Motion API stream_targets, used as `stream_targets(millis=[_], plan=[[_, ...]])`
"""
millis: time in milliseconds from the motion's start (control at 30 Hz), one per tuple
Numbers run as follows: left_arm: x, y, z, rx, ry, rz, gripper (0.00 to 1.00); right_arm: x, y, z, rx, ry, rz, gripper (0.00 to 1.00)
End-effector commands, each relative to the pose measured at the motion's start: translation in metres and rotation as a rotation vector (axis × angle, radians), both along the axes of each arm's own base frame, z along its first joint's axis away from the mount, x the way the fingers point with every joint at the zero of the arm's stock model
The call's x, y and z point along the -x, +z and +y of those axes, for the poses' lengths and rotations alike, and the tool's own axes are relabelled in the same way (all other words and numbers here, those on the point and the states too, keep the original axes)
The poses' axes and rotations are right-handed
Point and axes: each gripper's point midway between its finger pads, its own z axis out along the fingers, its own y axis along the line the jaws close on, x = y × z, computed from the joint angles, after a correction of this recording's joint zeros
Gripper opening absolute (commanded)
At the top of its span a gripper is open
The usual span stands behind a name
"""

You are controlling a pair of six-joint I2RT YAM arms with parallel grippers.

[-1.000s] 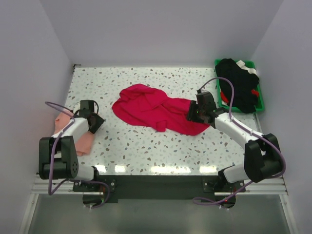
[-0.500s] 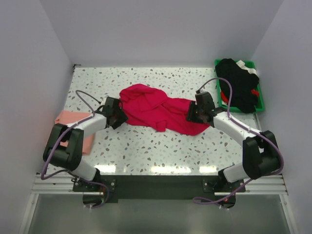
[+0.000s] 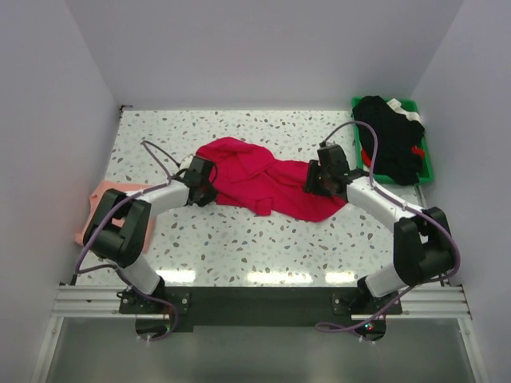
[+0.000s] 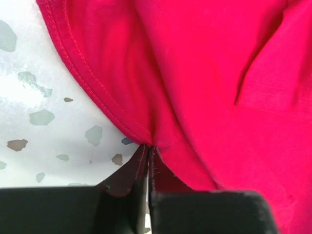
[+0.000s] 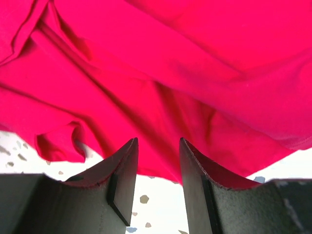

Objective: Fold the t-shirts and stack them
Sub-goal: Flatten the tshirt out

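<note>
The crimson t-shirt [image 3: 254, 179] lies crumpled mid-table. Bare table [image 3: 263, 239] runs along its near edge and beyond its far edge. The salmon t-shirt [image 3: 100, 199] sits well to its left, at the table's left edge. The left gripper [image 4: 147, 155] is clenched on the crimson shirt's left hem (cloth pinched between the fingers), arm stretched low. The right gripper [image 5: 158, 146] is released at the shirt's right edge, jaws apart. A green bin [image 3: 429, 163] stands further right.

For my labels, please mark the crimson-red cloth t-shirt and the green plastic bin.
crimson-red cloth t-shirt [image 3: 246, 177]: top external view, middle of the cloth.
green plastic bin [image 3: 427, 167]: top external view, right rim.
</note>
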Motion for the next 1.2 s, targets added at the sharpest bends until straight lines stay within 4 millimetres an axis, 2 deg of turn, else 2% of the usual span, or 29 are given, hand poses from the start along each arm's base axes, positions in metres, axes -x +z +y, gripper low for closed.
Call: stream_targets(millis=[0,67,100,167,200,233,300,333,400,467,500,567,633,700,800,933,1067,1133,1167], plan=[[0.002,0.006,0.009,-0.064,0.013,0.006,0.01,-0.023,0.017,0.0,0.023,-0.027,-0.059,0.43],[0.012,0.01,0.027,-0.134,0.038,0.018,0.0,-0.031,0.016,-0.001,0.042,-0.036,-0.059,0.44],[0.012,0.021,0.035,-0.144,0.05,-0.01,0.0,-0.033,0.015,-0.001,0.05,-0.038,-0.059,0.44],[0.023,0.023,0.051,-0.168,0.069,-0.004,0.0,-0.041,0.011,-0.003,0.075,-0.046,-0.056,0.45],[0.023,0.034,0.064,-0.163,0.093,-0.031,0.0,-0.044,0.011,-0.004,0.087,-0.047,-0.057,0.45],[0.032,0.031,0.074,-0.167,0.105,-0.014,0.0,-0.049,0.015,-0.003,0.092,-0.05,-0.065,0.45],[0.034,0.042,0.097,-0.153,0.145,-0.043,0.0,-0.054,0.005,-0.003,0.114,-0.038,-0.046,0.47],[0.04,0.039,0.105,-0.159,0.156,-0.034,0.0,-0.059,0.007,-0.002,0.119,-0.037,-0.05,0.47],[0.042,0.045,0.122,-0.171,0.184,-0.043,0.0,-0.063,-0.003,-0.002,0.146,-0.033,-0.027,0.5],[0.045,0.046,0.13,-0.181,0.196,-0.027,0.0,-0.071,-0.002,0.002,0.145,-0.017,-0.033,0.5],[0.044,0.046,0.134,-0.175,0.199,-0.022,0.0,-0.073,-0.009,0.006,0.135,0.002,-0.015,0.51],[0.042,0.047,0.136,-0.17,0.196,-0.026,0.0,-0.078,-0.007,0.016,0.11,0.03,-0.026,0.51],[0.041,0.046,0.134,-0.164,0.188,-0.022,0.0,-0.072,-0.009,0.027,0.102,0.067,-0.021,0.53],[0.041,0.044,0.134,-0.164,0.188,-0.016,0.0,-0.067,-0.006,0.023,0.156,0.056,-0.033,0.56],[0.041,0.045,0.14,-0.175,0.201,-0.011,0.0,-0.053,-0.013,0.012,0.215,0.026,-0.024,0.6],[0.036,0.046,0.145,-0.144,0.209,-0.014,0.0,-0.04,-0.014,-0.01,0.284,-0.035,-0.044,0.67],[0.032,0.046,0.14,-0.119,0.189,-0.016,0.0,-0.042,-0.014,-0.021,0.336,-0.065,-0.064,0.71],[0.03,0.046,0.137,-0.105,0.181,-0.022,0.0,-0.05,-0.012,-0.021,0.349,-0.065,-0.076,0.72],[0.03,0.046,0.137,-0.105,0.179,-0.022,0.0,-0.051,-0.019,-0.02,0.36,-0.057,-0.058,0.69]])
